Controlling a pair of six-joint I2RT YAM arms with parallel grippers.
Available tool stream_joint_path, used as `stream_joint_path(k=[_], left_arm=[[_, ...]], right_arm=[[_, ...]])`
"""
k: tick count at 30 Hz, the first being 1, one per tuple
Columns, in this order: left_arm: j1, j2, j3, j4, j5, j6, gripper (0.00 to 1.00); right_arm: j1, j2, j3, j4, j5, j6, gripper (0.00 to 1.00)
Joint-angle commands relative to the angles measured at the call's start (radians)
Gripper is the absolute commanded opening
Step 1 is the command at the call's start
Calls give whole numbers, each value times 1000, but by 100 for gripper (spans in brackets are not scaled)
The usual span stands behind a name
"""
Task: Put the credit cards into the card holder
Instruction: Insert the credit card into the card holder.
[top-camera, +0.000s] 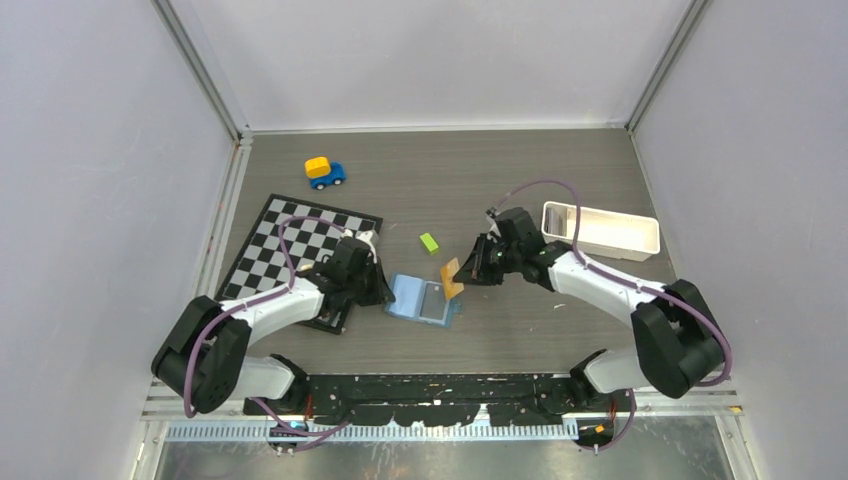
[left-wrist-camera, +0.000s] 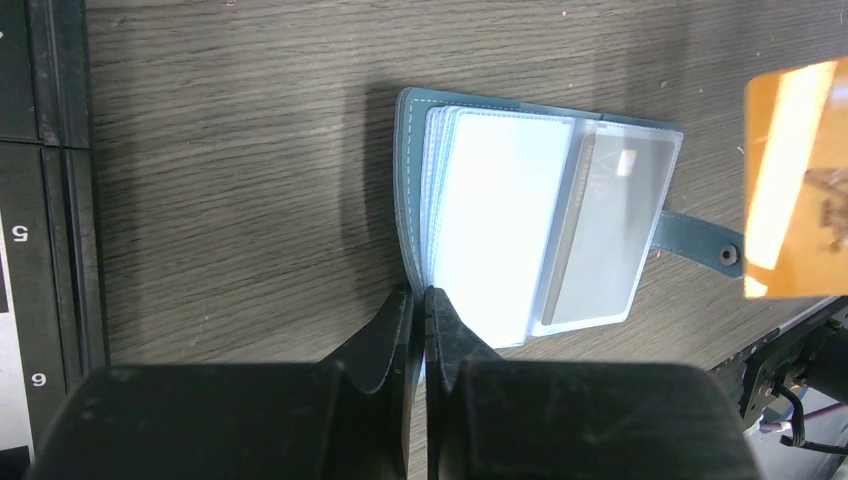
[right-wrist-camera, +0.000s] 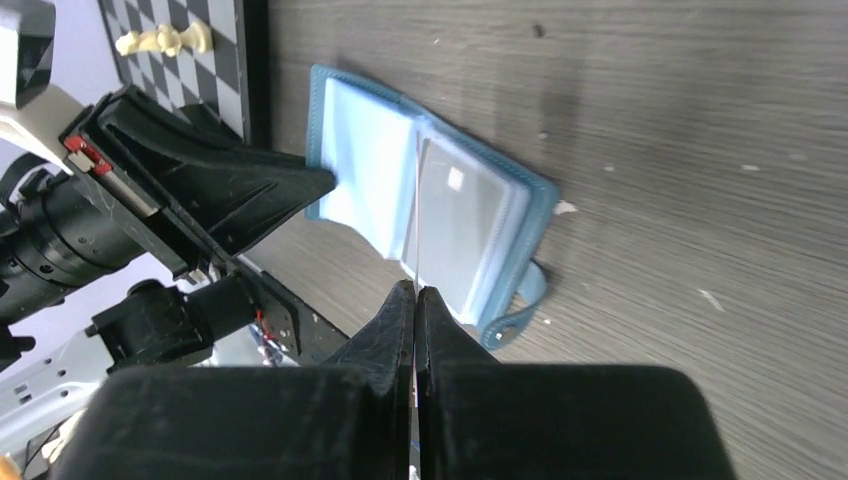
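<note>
Teal stitched leather-look card holder (left-wrist-camera: 408, 200) with glossy clear plastic sleeves (left-wrist-camera: 500, 220), on matt wood-grain tabletop (left-wrist-camera: 250, 150); glossy tan-gold plastic card (left-wrist-camera: 795, 180).

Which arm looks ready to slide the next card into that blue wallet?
Right. The right claw pinches the orange card over the open wallet; the left claw is shut on the wallet's edge, steadying it.

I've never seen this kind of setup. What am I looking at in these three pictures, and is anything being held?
Two robot arms are bolted at the near edge of a table. One picture looks down from above; the other two come from wrist cameras. The left claw is shut on the edge of the open blue card holder. The right claw pinches a tan-gold card above it. A grey card already sits in a sleeve. Also there: a checkerboard, toy car, green block, white tray.
</note>
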Motion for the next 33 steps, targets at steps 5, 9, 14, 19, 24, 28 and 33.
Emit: stream_joint_path(k=[5,9,14,19,24,28,33], left_arm=[[10,19,-17,20,12,4,0],[10,17,-18,21,14,2,0],[10,13,-19,17,16,1,0],[10,12,-17,15,12,2,0],[10,17,-18,17,17,2,0],[11,16,-19,16,19,2,0],[11,13,-17,15,19,2,0]], right_arm=[[78,100,-107,404,-104,152,0],[99,161,-116,445,-116,160,0],[108,196,-138,498,-123,186,0],[113,196,-156,501,-110,198,1],[114,209,-176,533,-107,209,1],[117,232,-187,586,-112,230,0],[121,257,-200,614,-90,239,0]])
